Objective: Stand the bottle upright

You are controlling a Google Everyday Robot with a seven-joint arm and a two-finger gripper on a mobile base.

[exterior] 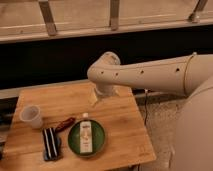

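a wooden table (122, 127) with a plain plank top stands before a dark wall. five things lie directly on it, most in its left and front part. a clear cup (31, 116) stands upright near the left edge. a black block (50, 144) with white stripes lies flat near the front left corner. a small red-brown thing (65, 123) lies slantwise between the cup and a green plate (74, 142), just above the block. the plate sits near the front edge, just beside the block. the gripper (95, 98) hangs over the table's back middle, fingers apart and holding nothing, above a small pale yellow wedge and well apart from the plate.
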